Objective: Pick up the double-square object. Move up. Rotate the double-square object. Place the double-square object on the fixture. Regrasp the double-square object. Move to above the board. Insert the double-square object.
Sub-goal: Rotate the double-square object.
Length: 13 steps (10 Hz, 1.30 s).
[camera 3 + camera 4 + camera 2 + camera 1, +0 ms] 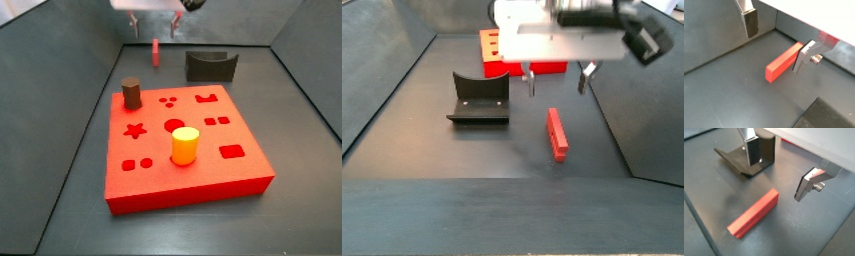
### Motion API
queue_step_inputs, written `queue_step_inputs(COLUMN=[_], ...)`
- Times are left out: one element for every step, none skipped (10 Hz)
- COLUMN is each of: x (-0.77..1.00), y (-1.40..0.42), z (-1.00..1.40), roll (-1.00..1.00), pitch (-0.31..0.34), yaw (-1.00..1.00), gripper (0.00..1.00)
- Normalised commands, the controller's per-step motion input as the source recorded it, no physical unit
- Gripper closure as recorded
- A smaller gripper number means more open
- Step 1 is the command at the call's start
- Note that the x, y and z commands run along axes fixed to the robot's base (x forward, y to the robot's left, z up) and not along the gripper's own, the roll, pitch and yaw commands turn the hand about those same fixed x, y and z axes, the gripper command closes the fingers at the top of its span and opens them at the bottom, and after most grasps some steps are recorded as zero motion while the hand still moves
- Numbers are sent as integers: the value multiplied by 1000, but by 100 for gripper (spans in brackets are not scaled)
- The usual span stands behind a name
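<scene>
In a wrist view, the thin red flat double-square object (pixel 753 212) lies on the dark grey surface (pixel 811 228), below and between the two silver fingers (pixel 807 187) of the gripper (pixel 779 169), which stand wide apart and hold nothing. The dark L-shaped fixture (pixel 746 158) stands just beyond one finger, so a slanted descent could knock that finger against it.

In a wrist view from the opposite side, the piece (pixel 784 62) sits much nearer one finger (pixel 801 59) than the other. If the gripper (pixel 776 41) comes down off-centre like this, I judge that the near finger could land on the piece, or push it askew while closing.

In a side view, the gripper (pixel 150 12) hangs at the far end of the surface, with the piece (pixel 155 51) seen only as a small red sliver beneath it. The large red slab board (pixel 181 140), with a yellow cylinder (pixel 185 146) and a brown cylinder (pixel 132 93) standing in it, is well apart.

In a side view, the gripper (pixel 556 83) hovers above the far end of the piece (pixel 556 134), not its middle. A grip taken there could let the long piece tilt when lifted.
</scene>
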Motion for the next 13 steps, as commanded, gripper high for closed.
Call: queue_step_inputs(x=[-24, -25, 0, 10, 49, 52, 35, 31, 35, 36, 37, 38, 38], y=[-4, -3, 0, 2, 6, 8, 6, 4, 5, 5, 6, 6, 6], z=[584, 470, 0, -213, -205, -150, -72, -52, -38, -34, -32, -29, -28], roll=[-51, -56, 0, 1, 2, 3, 3, 3, 3, 3, 4, 4, 4], pitch=[38, 38, 0, 0, -2, -3, -4, -5, -5, -6, -6, -6, -6], yaw=[-10, -10, 1000, 1000, 1000, 1000, 1000, 1000, 1000, 1000, 1000, 1000, 1000], gripper=[0, 0, 0, 0, 0, 0, 0, 0, 0, 0, 0, 0, 0])
